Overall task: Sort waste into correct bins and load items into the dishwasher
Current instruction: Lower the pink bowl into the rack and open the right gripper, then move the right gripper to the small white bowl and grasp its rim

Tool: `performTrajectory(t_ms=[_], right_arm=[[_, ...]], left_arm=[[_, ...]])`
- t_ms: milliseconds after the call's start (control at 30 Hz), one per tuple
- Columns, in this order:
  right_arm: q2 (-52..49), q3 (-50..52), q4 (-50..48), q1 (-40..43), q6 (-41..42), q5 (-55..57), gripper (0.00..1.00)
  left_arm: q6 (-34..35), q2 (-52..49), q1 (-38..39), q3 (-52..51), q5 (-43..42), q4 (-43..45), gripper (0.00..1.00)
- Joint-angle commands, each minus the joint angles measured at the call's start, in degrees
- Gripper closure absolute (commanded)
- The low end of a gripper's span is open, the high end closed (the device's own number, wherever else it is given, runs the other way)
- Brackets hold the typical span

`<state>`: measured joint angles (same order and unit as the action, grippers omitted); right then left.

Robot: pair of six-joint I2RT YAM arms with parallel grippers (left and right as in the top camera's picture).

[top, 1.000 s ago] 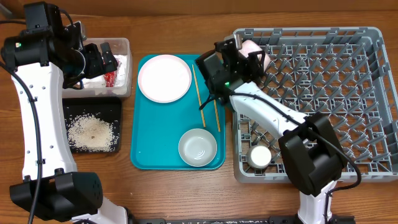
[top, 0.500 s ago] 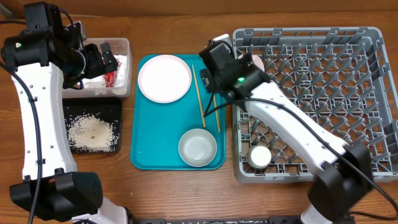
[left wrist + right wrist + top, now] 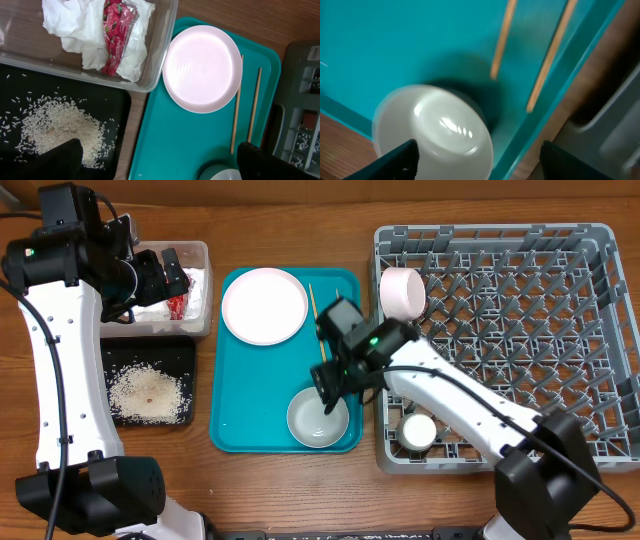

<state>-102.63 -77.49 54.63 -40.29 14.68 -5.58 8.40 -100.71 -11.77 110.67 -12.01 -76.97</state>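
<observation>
My right gripper (image 3: 328, 385) is open just above the white bowl (image 3: 318, 418) on the teal tray; its fingers straddle the bowl (image 3: 435, 135) in the right wrist view (image 3: 490, 162). Two chopsticks (image 3: 315, 320) lie on the tray beside the large plate (image 3: 264, 305). A small pink cup lies on its side in the grey rack (image 3: 590, 240), and a small cup (image 3: 418, 430) sits at its front left. My left gripper (image 3: 170, 275) is open and empty over the clear tub (image 3: 200, 250), which holds the napkin (image 3: 85, 30) and red scrap (image 3: 116, 35). Rice (image 3: 148, 392) lies in the black tray (image 3: 185, 350).
The teal tray (image 3: 250, 400) lies between the two bins on the left and the rack on the right. A strip of bare wooden table (image 3: 300, 480) runs along the front.
My right gripper left the small pink cup on its side in the rack's back-left corner and moved down and forward over the bowl. The left arm has not moved.
</observation>
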Motion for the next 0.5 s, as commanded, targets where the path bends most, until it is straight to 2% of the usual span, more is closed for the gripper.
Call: performTrajectory(t_ms=[0,133,467], right_arm=[[-0.2,4.0,-0.6,0.1,1.7,0.2,0.25],[-0.1,6.8,-1.5,-0.2,1.4,0.2,0.28],[-0.4,9.0,-4.1,-4.1,1.9,3.7,0.47]], left_arm=[[-0.7,1.1,-0.2,1.2,-0.7,0.1,0.0],[-0.7,1.1,-0.2,1.2,-0.7,0.1,0.0],[-0.7,1.1,-0.2,1.2,-0.7,0.1,0.0]])
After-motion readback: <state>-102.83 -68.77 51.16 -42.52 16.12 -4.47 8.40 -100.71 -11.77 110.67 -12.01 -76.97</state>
